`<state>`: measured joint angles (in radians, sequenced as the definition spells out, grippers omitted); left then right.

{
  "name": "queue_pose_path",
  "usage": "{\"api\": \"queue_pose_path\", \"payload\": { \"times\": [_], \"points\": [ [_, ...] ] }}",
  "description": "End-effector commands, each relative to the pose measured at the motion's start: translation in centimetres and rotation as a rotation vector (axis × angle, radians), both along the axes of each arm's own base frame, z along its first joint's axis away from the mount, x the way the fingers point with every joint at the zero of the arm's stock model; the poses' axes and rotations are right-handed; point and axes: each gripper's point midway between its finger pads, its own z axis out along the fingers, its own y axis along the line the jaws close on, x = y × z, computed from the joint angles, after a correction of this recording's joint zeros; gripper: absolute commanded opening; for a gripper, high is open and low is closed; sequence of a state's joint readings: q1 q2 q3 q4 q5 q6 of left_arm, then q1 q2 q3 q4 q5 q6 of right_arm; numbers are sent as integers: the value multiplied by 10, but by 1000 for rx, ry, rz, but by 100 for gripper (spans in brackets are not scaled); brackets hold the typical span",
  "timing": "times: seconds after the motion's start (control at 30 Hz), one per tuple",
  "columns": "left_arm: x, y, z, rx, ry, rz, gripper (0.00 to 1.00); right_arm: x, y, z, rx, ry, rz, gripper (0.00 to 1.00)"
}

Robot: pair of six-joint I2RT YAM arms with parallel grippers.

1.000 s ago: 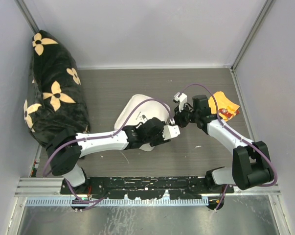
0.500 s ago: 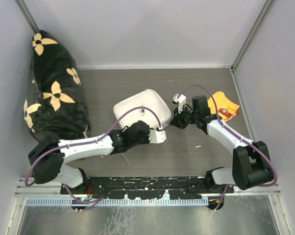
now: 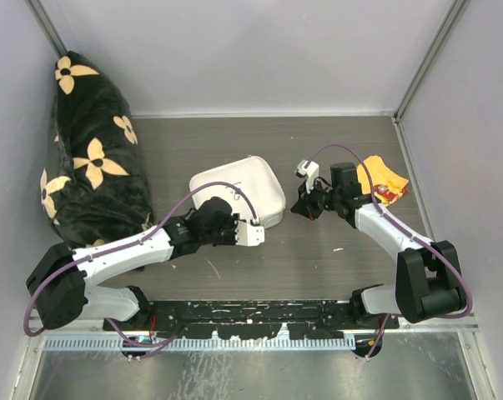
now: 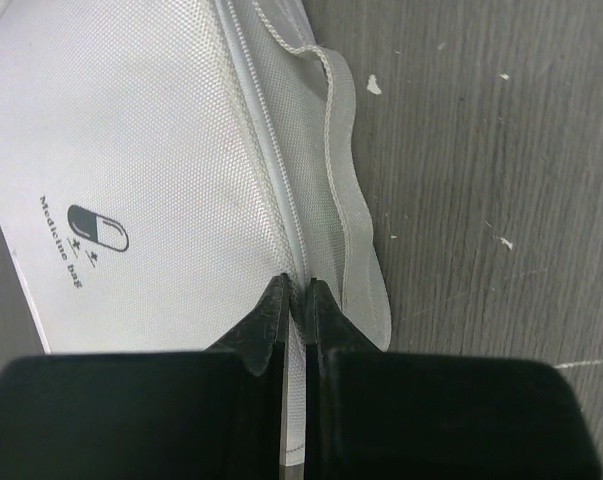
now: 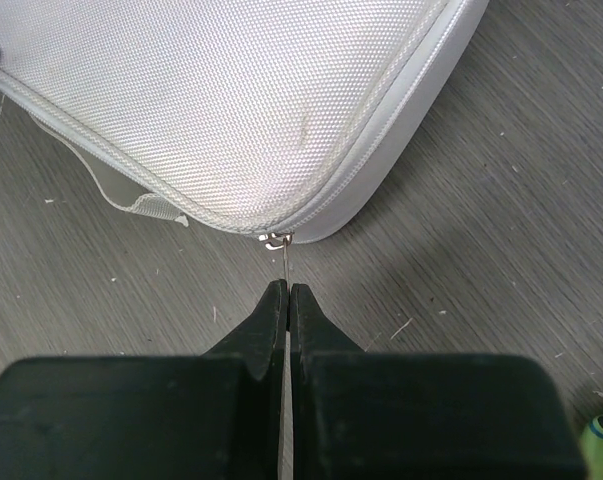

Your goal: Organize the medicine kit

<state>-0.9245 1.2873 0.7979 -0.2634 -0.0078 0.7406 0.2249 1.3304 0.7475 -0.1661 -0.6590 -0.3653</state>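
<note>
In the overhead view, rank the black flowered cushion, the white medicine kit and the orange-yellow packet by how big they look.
1. black flowered cushion, largest.
2. medicine kit.
3. orange-yellow packet, smallest, though the right arm hides part of it.

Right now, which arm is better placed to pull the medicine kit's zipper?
Right. The right end effector is shut on the zipper pull of the medicine kit; the left end effector holds the kit's edge seam.
</note>
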Motion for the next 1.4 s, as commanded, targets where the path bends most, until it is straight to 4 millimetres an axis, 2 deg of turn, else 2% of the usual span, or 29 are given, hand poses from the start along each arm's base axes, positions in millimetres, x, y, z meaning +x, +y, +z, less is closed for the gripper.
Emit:
{"api": "queue_pose_path", "payload": {
  "times": [0.0, 0.17, 0.33, 0.57, 0.6, 0.73, 0.87, 1.0, 1.17, 1.27, 1.33, 1.37],
  "points": [
    [-30, 27, -13, 109, 83, -189, 0, 35, -30, 17, -85, -146, -128, 1],
    [-39, 32, -24, 174, 78, -329, 0, 40, -28, 24, -43, -144, -171, 1],
    [-35, 16, -8, 104, 89, -318, 3, 36, -25, 20, -37, -134, -140, 1],
    [-14, -30, 49, -166, 86, -183, 58, 22, -16, 17, -22, -112, -52, 1],
    [-11, -36, 59, -205, 82, -173, 63, 21, -15, 17, -17, -108, -46, 1],
    [3, -64, 68, -253, 81, -109, 75, 16, -11, 22, 5, -102, -25, 1],
    [10, -92, 65, -245, 48, -74, 78, 11, -5, 31, 48, -90, -9, 1],
    [24, -114, 53, -200, -7, -37, 79, 8, -1, 38, 78, -75, -6, 1],
    [50, -128, 34, -137, -48, 34, 77, 7, -1, 41, 82, -78, -6, 1],
    [63, -124, 23, -88, -99, 63, 71, 7, -2, 39, 78, -73, -7, 1],
    [64, -120, 16, -62, -115, 57, 63, 7, -2, 39, 75, -74, -4, 1],
    [63, -116, 13, -47, -121, 50, 55, 7, -2, 38, 72, -74, -2, 1]
  ]
}}
